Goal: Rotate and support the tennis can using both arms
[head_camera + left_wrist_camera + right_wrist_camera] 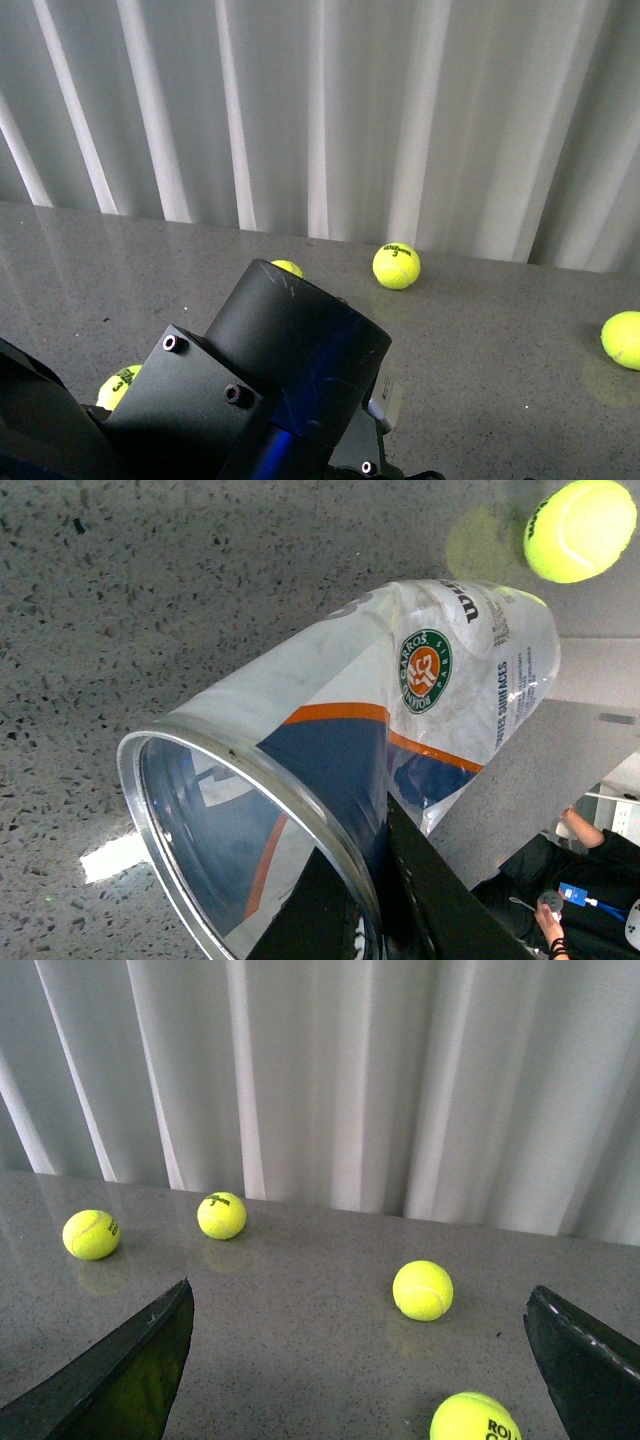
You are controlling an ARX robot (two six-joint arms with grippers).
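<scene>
In the left wrist view the tennis can point(400, 710) hangs tilted above the speckled table, its open metal rim point(160, 860) turned toward the camera. The blue-and-white label, orange stripe and round red-green emblem show on its side. My left gripper point(375, 905) is shut on the can's wall at the rim, with one black finger inside the tube and the other outside. My right gripper point(360, 1380) is open wide above the table with nothing held; its fingertips point(130, 1370) frame loose balls. The can is hidden in the front view behind a bulky black arm point(280, 370).
Yellow tennis balls lie scattered on the grey table point(500, 340): one point(397, 266) mid-back, one point(622, 339) at the right edge, one point(118, 386) beside the arm. Two balls point(422, 1290) point(477, 1418) sit under the right gripper. A white curtain point(320, 110) closes the back. A seated person point(570, 880) shows past the table edge.
</scene>
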